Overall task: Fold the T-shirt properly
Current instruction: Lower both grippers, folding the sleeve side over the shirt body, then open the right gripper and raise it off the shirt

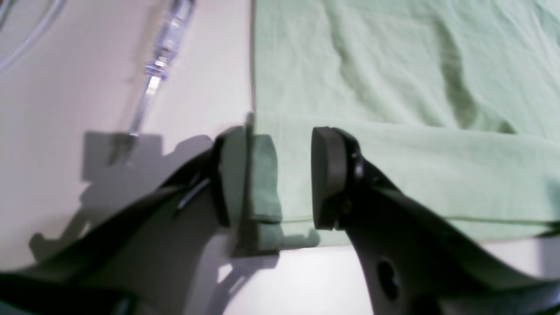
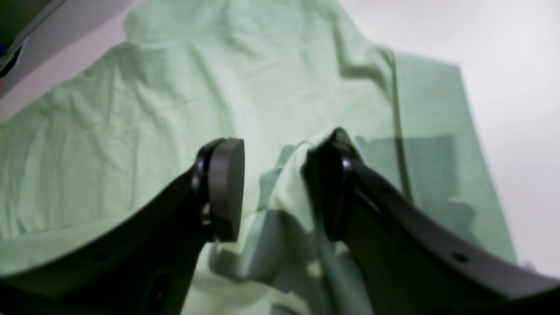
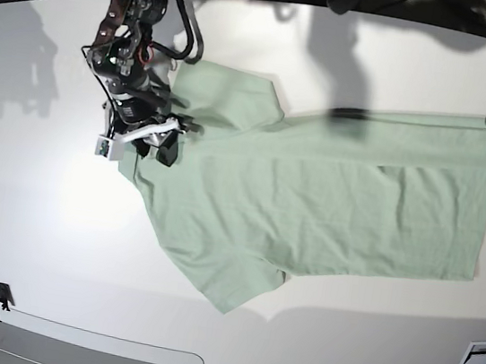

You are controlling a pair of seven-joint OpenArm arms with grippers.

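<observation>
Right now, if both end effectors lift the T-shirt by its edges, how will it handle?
The T-shirt will probably flop and sag between grasps: it lies limp and wrinkled on the table. It looks thin, so likely light. A fold bunches between the open right end effector fingers, so it may slip unless pinched firmly.

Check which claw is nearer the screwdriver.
Left. The left claw sits at the T-shirt hem corner beside the screwdriver; the right claw is across the table, at the shirt's opposite end.

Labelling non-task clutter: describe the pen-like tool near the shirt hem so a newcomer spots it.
Start from the pale sage-green cloth T-shirt spread across the white table. Follow its hem edge to the left gripper. Just beyond lies a slim clear-handled screwdriver, the only hard, transparent thing there.
</observation>
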